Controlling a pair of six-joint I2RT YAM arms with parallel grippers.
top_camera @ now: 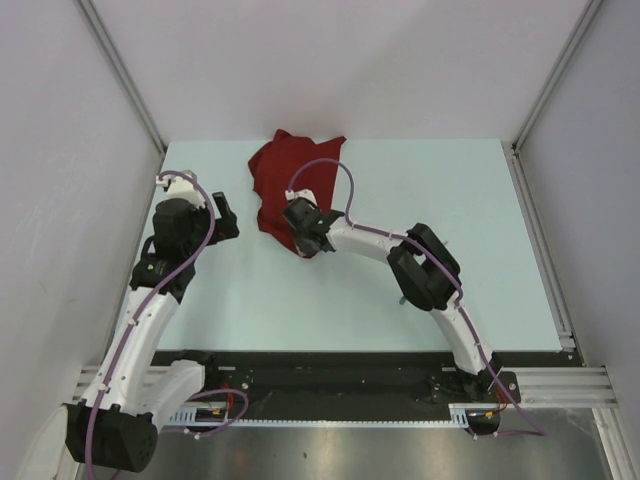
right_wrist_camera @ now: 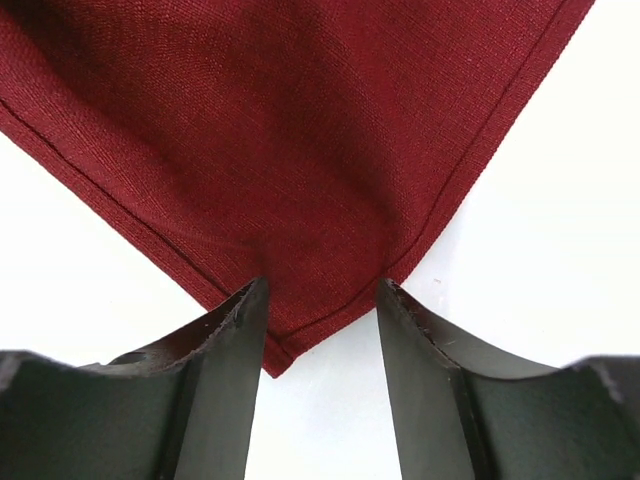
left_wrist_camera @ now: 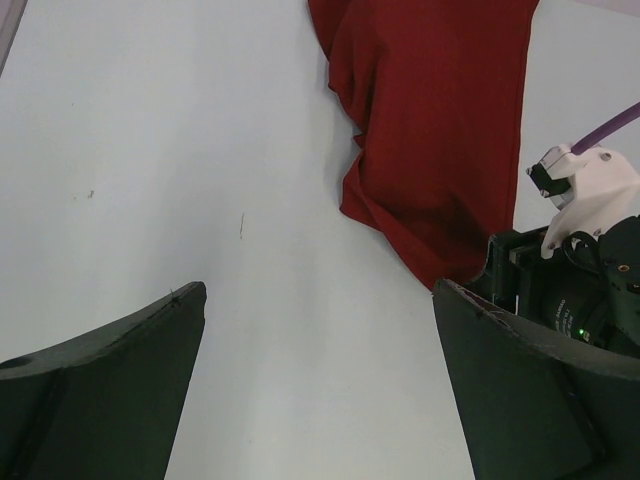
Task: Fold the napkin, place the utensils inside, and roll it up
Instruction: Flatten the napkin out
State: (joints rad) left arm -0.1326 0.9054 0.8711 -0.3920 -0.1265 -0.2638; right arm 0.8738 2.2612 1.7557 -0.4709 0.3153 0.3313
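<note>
Right gripper (right_wrist_camera: 320,287) astride the napkin (right_wrist_camera: 300,140) corner, jaws apart

- A flat, pale blue-green table (top_camera: 440,190) carries everything; the walls of the cell stand along its left, right and far edges.
- One dark red napkin (top_camera: 283,172) lies directly on it, left of centre, its far end reaching the far edge.
- The cloth is not spread flat. It is rumpled, with folded layers overlapping along its left side (left_wrist_camera: 372,200).
- One hemmed corner (right_wrist_camera: 285,345) lies flat on the surface, pointing toward the near edge.
- Left of the napkin the bare top (left_wrist_camera: 150,140) shows a thin dark scratch (left_wrist_camera: 241,226) and a small speck (left_wrist_camera: 90,194).
</note>
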